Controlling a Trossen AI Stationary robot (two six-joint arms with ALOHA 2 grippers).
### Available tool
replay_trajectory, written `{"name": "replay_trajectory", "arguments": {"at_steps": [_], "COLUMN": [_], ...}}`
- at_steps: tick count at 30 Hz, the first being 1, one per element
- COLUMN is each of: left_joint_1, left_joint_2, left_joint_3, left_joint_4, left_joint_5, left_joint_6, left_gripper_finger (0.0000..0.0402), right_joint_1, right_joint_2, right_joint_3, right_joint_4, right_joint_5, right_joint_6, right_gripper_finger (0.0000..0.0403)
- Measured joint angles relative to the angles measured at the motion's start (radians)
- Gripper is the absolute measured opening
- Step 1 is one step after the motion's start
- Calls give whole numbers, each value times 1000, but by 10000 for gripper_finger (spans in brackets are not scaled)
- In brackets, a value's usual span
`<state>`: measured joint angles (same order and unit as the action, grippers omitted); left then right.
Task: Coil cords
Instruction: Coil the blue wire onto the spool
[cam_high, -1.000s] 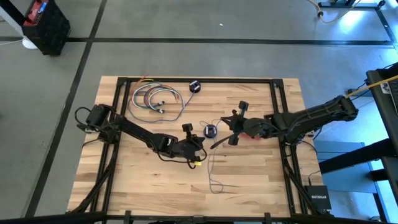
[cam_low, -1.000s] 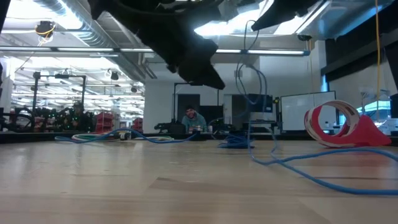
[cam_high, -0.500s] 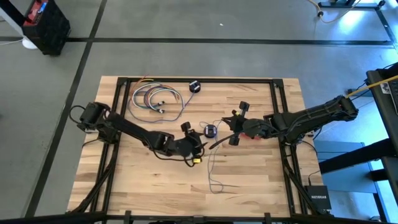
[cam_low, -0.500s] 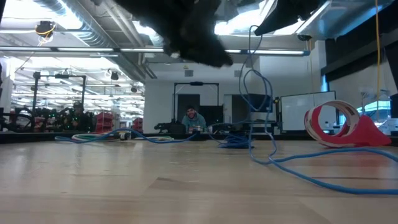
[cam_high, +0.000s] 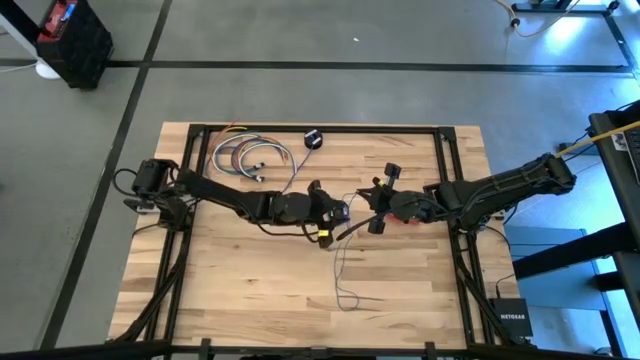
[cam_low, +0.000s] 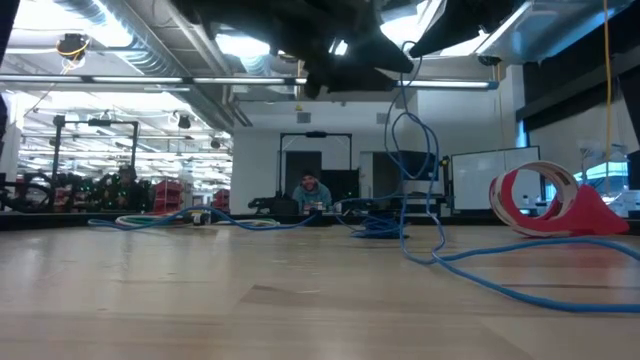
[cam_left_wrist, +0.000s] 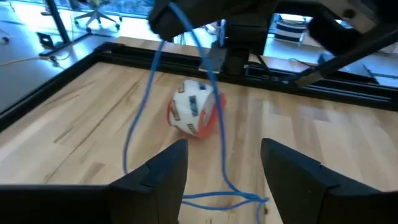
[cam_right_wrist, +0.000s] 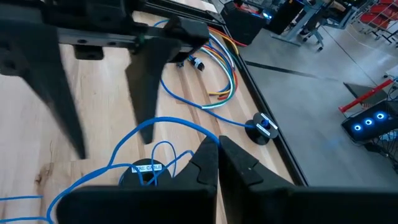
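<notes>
Cord, thin bluish-purple (cam_left_wrist: 214, 118), looped mid-table by its black puck (cam_right_wrist: 144, 172): your left gripper (cam_left_wrist: 224, 171) has just opened, moved over it, empty; right gripper (cam_right_wrist: 217, 152) pinches the cord. Regrasp needed.

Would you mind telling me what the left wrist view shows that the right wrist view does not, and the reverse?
Only the left wrist view shows the red-and-white roll of tape lying on the table, seen between the open left gripper's fingers. Only the right wrist view shows the black puck, the multicoloured cable coil and a small black spool by the table's frame, past the shut right gripper. Both show the thin blue cord hanging in loops above the wood.
</notes>
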<state>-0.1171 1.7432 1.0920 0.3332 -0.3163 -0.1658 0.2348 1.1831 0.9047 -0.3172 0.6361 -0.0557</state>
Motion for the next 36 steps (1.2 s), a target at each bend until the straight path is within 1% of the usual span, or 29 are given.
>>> {"name": "replay_trajectory", "arguments": {"at_steps": [8, 9, 12, 14, 16, 17, 21, 22, 26, 28, 30, 34, 36], "left_joint_1": [17, 21, 33, 35, 34, 34, 35, 35, 35, 33, 28, 25, 25], "left_joint_2": [7, 9, 14, 15, 16, 16, 16, 16, 0, -10, -30, -67, -92], "left_joint_3": [0, 0, 0, 0, 0, 0, 0, 0, 2, 3, 4, 4, 4], "left_joint_4": [21, 32, 80, 76, 62, 63, 70, 72, 77, 88, 83, 78, 76], "left_joint_5": [3, 16, 121, 135, 138, 138, 138, 138, 138, 138, 138, 138, 138], "left_joint_6": [24, 24, 35, 38, 45, 51, 85, 95, 101, 111, 122, 143, 150], "left_gripper_finger": [194, 194, 193, 184, 157, 136, 26, 14, 6, 3, 4, 2, 2], "right_joint_1": [0, 0, 0, 0, 0, 0, 0, 0, 0, 1, 6, 45, 71], "right_joint_2": [0, 0, 0, 1, 1, 1, 1, 1, 0, -1, -4, -8, -8], "right_joint_3": [0, -1, -1, -1, -1, -1, -1, -1, 0, 19, 58, 138, 166], "right_joint_4": [0, 0, -1, 0, 0, 1, 1, -1, 11, -16, -75, -262, -338], "right_joint_5": [0, 0, -9, -16, -18, -18, -43, -61, -184, -206, -210, -191, -184], "right_joint_6": [-1, -1, -1, -1, -1, -1, -1, 3, -3, -10, 0, 61, 124], "right_gripper_finger": [5, 5, 5, 5, 5, 5, 5, 5, 10, 22, 43, 100, 130]}}
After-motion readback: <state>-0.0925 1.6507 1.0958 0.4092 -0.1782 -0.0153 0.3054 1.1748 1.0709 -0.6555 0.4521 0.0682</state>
